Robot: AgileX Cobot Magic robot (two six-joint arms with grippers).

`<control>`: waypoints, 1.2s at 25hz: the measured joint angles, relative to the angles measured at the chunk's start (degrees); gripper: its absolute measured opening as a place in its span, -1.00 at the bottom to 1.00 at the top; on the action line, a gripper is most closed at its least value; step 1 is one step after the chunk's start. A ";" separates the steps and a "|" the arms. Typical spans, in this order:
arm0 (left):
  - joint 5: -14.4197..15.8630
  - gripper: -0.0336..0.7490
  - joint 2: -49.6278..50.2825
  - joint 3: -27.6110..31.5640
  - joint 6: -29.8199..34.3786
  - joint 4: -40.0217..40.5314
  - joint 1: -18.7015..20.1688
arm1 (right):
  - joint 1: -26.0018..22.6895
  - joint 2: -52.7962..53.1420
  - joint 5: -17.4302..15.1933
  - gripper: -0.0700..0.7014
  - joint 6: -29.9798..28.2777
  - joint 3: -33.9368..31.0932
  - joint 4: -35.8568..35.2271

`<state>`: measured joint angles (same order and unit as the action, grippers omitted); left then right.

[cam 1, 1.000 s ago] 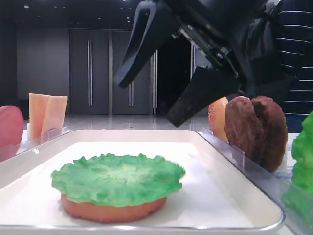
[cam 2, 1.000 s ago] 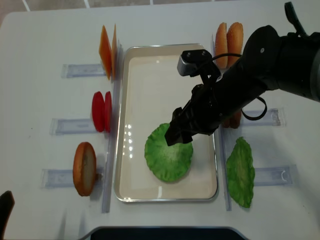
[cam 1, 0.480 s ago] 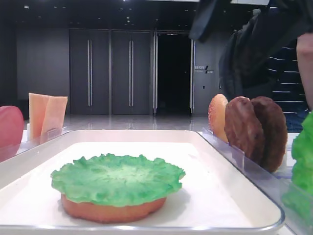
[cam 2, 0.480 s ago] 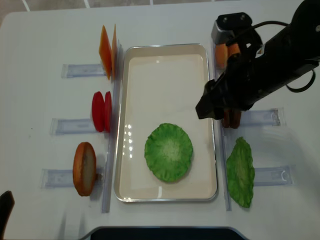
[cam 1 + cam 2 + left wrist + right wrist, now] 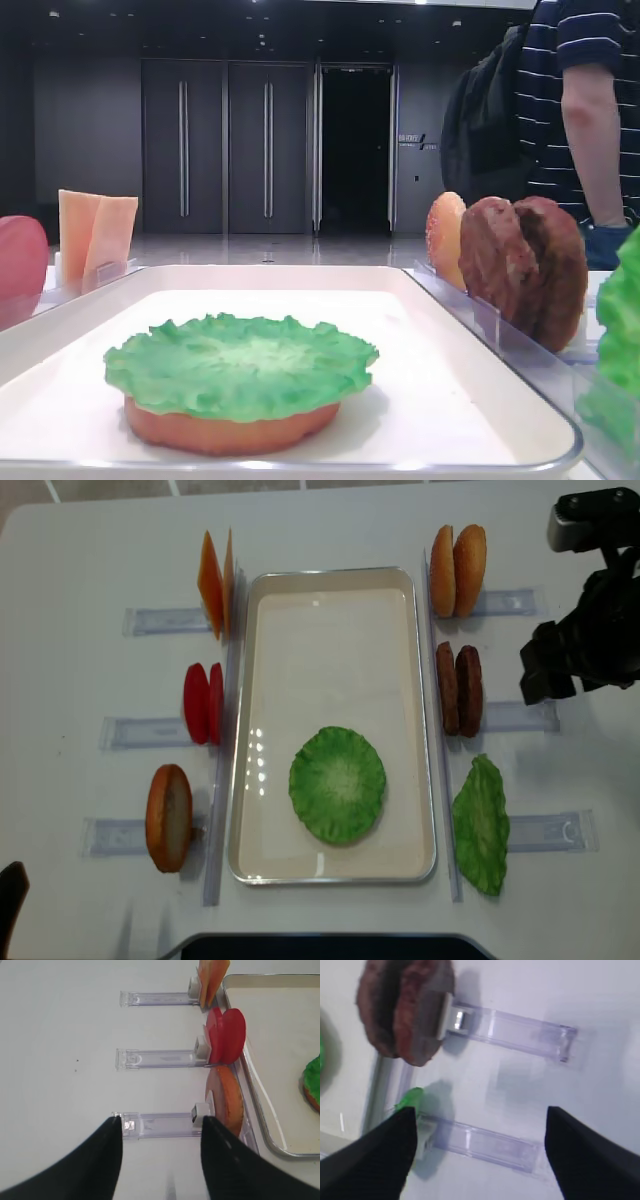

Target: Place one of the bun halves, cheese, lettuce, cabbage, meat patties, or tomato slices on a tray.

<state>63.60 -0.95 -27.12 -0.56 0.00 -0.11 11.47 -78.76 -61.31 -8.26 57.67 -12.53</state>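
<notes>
Looking done here – lettuce (image 5: 337,784) sits on the tray (image 5: 330,605), your right gripper (image 5: 477,1155) hangs spread and empty – next, pick another ingredient

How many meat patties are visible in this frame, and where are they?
2. Both meat patties stand on edge side by side in the clear holder just right of the tray. None on the tray; nothing suggests hidden ones.

Bright green frilly lettuce (image 5: 337,784) with a paler centre on a cream-white tray (image 5: 330,610); red tomato slices (image 5: 203,702); pale orange cheese (image 5: 213,582); dark brown, lumpy meat patties (image 5: 459,689); golden-brown bun halves (image 5: 459,570); white table (image 5: 90,570); navy shirt with thin white stripes (image 5: 575,60)
</notes>
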 joint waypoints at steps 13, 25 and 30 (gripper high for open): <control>0.00 0.08 0.00 0.00 0.00 0.00 0.00 | -8.76 7.55 -4.26 0.57 8.26 -1.11 10.68; 0.00 0.08 0.00 0.00 0.00 0.00 0.00 | -8.76 25.33 -3.73 0.57 8.66 -14.86 11.25; 0.00 0.08 0.00 0.00 0.00 0.00 0.00 | -8.76 38.06 -1.71 0.57 8.68 -21.15 11.26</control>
<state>63.60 -0.95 -27.12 -0.56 0.00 -0.11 2.72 -40.70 -63.02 0.42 36.52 -1.27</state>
